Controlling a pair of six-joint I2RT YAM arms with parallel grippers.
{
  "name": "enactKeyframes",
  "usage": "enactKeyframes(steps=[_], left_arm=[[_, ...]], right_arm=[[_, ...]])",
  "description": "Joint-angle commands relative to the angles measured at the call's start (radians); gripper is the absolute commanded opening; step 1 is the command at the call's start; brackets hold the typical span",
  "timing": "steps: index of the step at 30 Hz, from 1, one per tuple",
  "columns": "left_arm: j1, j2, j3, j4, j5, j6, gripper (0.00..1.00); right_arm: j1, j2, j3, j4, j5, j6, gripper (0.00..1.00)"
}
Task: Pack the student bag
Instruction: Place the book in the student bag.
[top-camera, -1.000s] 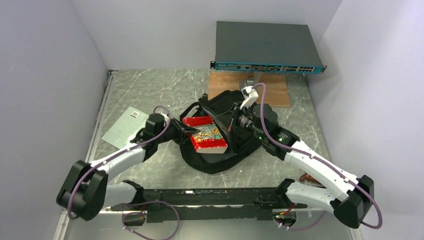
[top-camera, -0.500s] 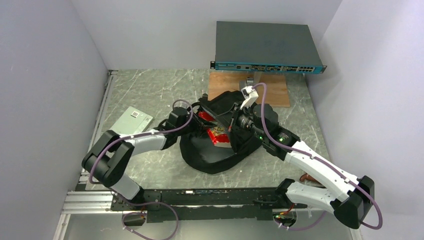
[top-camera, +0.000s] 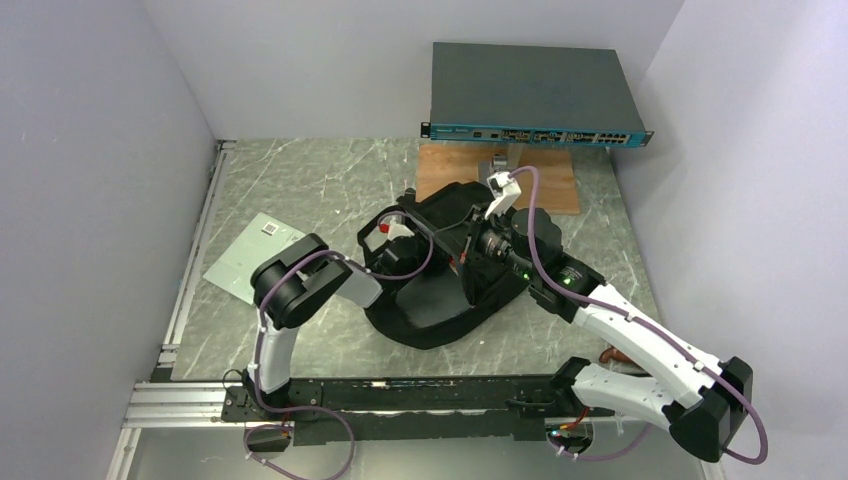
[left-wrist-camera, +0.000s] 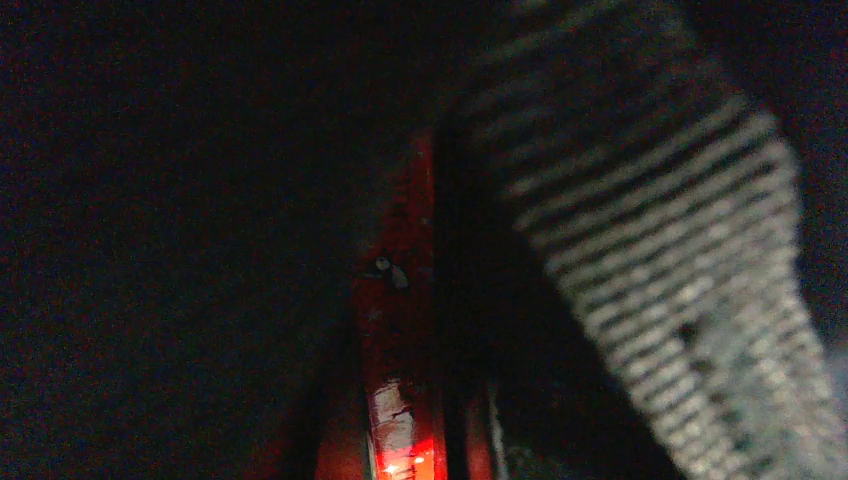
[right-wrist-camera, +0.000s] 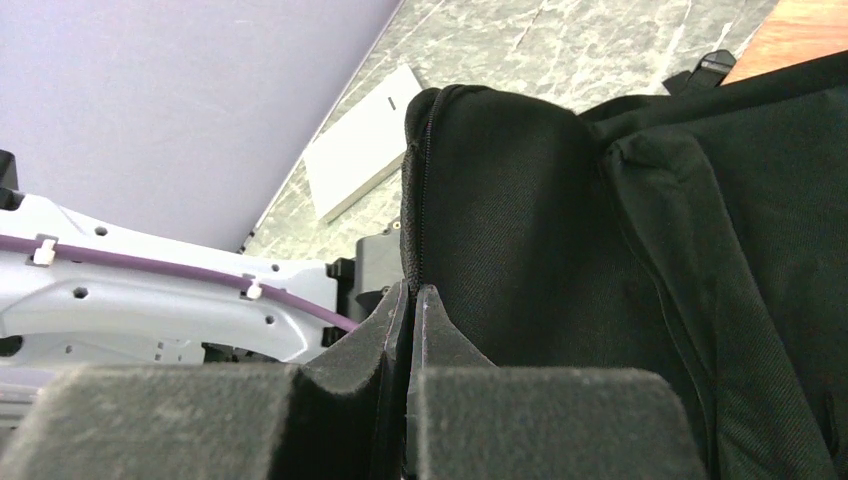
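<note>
Grey marbled table (top-camera: 300, 180) with white walls round it, and the student bag (top-camera: 440, 300) sits slumped in the middle, just on the near side of a wooden board (top-camera: 560, 180) and the grey rack box (top-camera: 530, 95) at the far side. My right gripper (right-wrist-camera: 412, 300) is pinched tight on the bag's zippered rim. Left arm (top-camera: 310, 280) reaches into the opening from the left and its gripper is buried inside. That wrist cam is nearly black, just a red thing (left-wrist-camera: 395, 330) up close, so I can't tell how open it is. Pale flat sheet (top-camera: 250, 255) lies off to the left.
</note>
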Motion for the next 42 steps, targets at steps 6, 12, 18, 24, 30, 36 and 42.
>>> enactKeyframes(steps=[6, 12, 18, 24, 30, 36, 42], left_arm=[[-0.036, 0.084, 0.202, -0.106, -0.194, -0.095, 0.01], [-0.037, 0.084, 0.206, -0.181, -0.156, -0.091, 0.31], [-0.039, -0.052, 0.191, -0.421, -0.152, 0.018, 0.76], [-0.019, -0.125, 0.189, -0.567, -0.067, 0.026, 0.89], [-0.014, -0.204, 0.236, -0.751, 0.001, 0.12, 0.87], [0.013, -0.325, 0.164, -0.82, 0.063, 0.209, 0.85], [0.027, -0.583, -0.021, -0.782, 0.082, 0.505, 0.8]], right_arm=[[-0.011, -0.052, 0.026, 0.046, -0.011, -0.008, 0.0], [-0.017, -0.086, 0.007, 0.025, 0.009, -0.024, 0.0], [-0.03, -0.099, -0.007, 0.005, 0.019, -0.051, 0.0], [-0.046, -0.113, -0.031, -0.006, 0.02, -0.061, 0.0], [-0.057, -0.1, -0.052, -0.015, 0.002, -0.06, 0.0], [-0.066, -0.092, -0.048, -0.015, -0.004, -0.071, 0.0], [-0.069, -0.078, -0.052, -0.009, -0.001, -0.087, 0.0]])
